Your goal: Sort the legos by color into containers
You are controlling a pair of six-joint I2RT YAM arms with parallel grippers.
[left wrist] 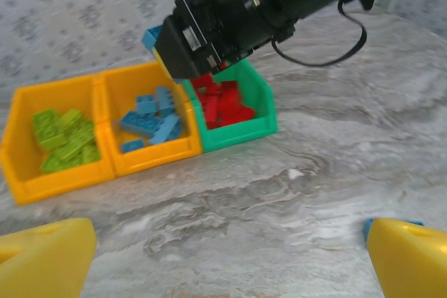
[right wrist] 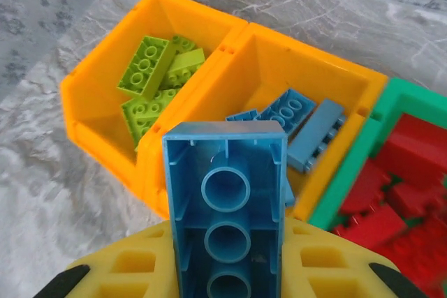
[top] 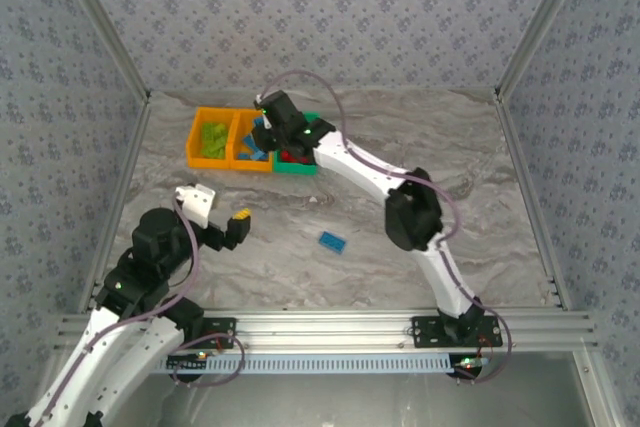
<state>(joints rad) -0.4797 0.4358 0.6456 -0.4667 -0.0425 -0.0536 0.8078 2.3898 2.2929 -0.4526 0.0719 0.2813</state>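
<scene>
Clamping light-blue brick (right wrist: 225, 193) w/ my right gripper (right wrist: 227, 270), long axis pointing seemingly at mid orange bin (right wrist: 269, 64), hollow underside w/ three tubes facing cam, left gripper (left wrist: 223, 256) jaws wide apart

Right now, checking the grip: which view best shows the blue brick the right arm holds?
Right wrist view: the blue brick is close up against the fingers, hollow underside facing the camera. Left wrist view catches one corner; top view, a speck.
</scene>
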